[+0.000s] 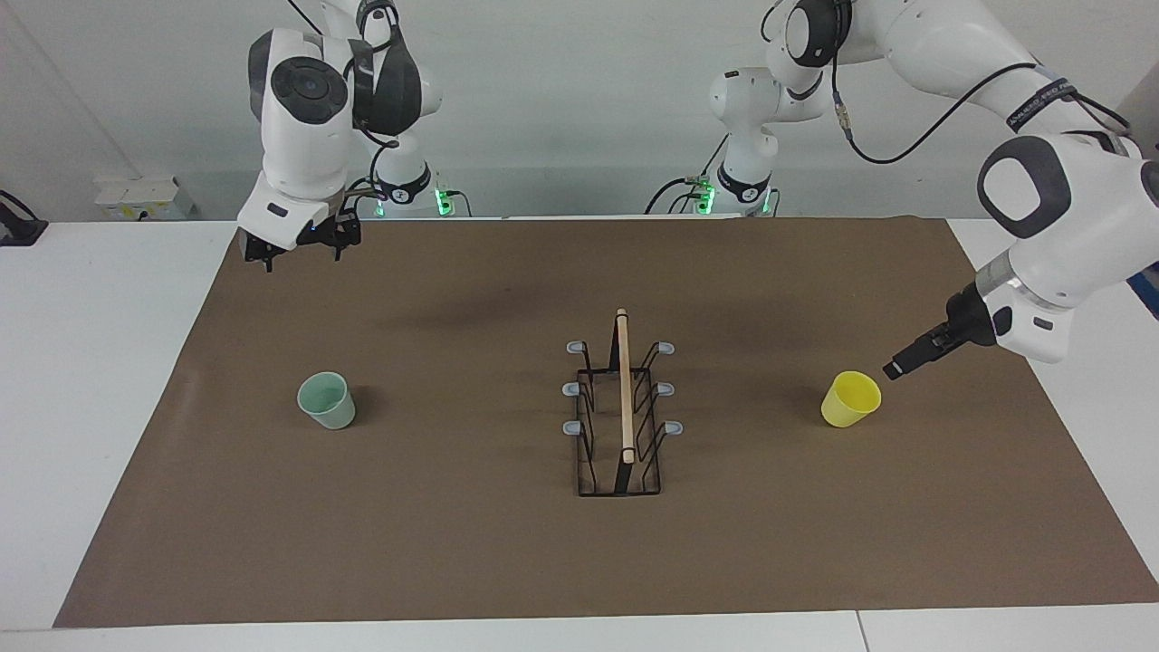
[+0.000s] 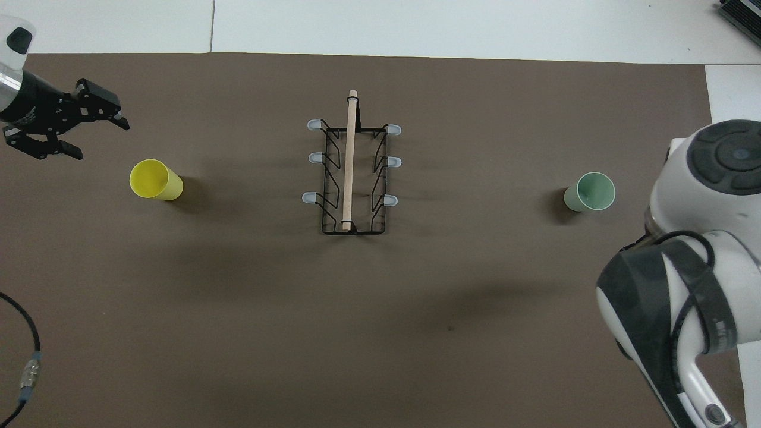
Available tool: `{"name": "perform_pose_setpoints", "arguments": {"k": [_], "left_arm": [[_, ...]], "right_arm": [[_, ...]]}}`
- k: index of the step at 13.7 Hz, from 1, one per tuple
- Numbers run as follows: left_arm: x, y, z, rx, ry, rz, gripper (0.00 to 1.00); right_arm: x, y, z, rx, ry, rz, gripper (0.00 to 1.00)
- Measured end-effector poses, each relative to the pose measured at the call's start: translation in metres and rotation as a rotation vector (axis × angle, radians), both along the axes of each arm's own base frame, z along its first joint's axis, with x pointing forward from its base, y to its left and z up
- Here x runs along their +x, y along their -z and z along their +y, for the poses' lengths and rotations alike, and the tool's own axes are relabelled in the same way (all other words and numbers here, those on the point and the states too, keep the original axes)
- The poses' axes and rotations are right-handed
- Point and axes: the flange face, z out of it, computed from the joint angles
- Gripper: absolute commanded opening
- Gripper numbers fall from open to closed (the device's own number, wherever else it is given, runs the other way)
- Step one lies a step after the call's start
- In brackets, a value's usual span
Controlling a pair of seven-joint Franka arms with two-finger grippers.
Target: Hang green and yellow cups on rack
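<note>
The yellow cup [image 1: 851, 398] [image 2: 156, 179] stands upright on the mat toward the left arm's end. The pale green cup [image 1: 326, 400] [image 2: 590, 192] stands upright toward the right arm's end. The black wire rack [image 1: 624, 398] [image 2: 349, 166] with its wooden rod stands between them; its prongs are bare. My left gripper [image 1: 892, 369] [image 2: 100, 137] is open and empty, high in the air off to the side of the yellow cup, not touching it. My right gripper [image 1: 301, 258] is open and empty, raised high over the mat's side near the green cup. In the overhead view the arm's body hides it.
A brown mat [image 1: 453, 543] [image 2: 238, 327] covers most of the white table [image 1: 90, 362]. A black cable [image 2: 27, 362] hangs by the left arm. The right arm's bulky body [image 2: 684, 285] stands over the mat's corner near the green cup.
</note>
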Motion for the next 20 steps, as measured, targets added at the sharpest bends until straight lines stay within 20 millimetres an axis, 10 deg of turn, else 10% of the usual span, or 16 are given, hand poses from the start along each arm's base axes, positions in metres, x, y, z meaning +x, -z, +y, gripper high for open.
{"name": "perform_pose_setpoints", "arguments": {"k": [8,20], "left_arm": [[0.050,0.082,0.059,-0.066,-0.595,0.122,1.00],[0.024,0.126,0.135,-0.250,-0.993,0.234,1.00]], "right_arm": [[0.036,0.088,0.030,-0.263,-0.430,0.171,1.00],[0.064,0.171,0.064,-0.460,-0.697,0.342,1.00]]}}
